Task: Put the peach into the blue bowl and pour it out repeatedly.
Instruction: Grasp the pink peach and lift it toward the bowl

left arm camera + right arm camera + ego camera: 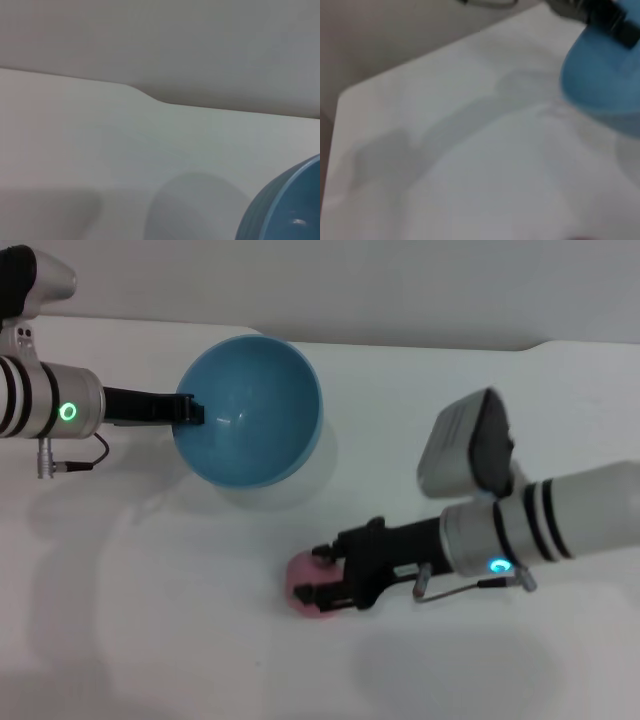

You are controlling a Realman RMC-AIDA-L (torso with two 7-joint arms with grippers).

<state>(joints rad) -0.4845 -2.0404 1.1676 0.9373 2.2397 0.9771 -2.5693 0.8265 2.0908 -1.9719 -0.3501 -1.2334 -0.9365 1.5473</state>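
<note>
Lighting was bright, even and diffuse over the white table (150,640), apparently from overhead. In the head view the blue bowl (250,410) carried small specular glints inside, near its centre, and cast a pale, soft-edged shadow toward 5 o'clock. Faint grey shadows of the arms lay on the tabletop toward 6 o'clock. The peach (302,585) looked slightly washed out and soft-edged. The left wrist view was hazy and low in contrast, with a rounded shadow beside the bowl. The right wrist view was the most blurred; the bowl's outline was smeared and long diffuse shadows crossed the table.
</note>
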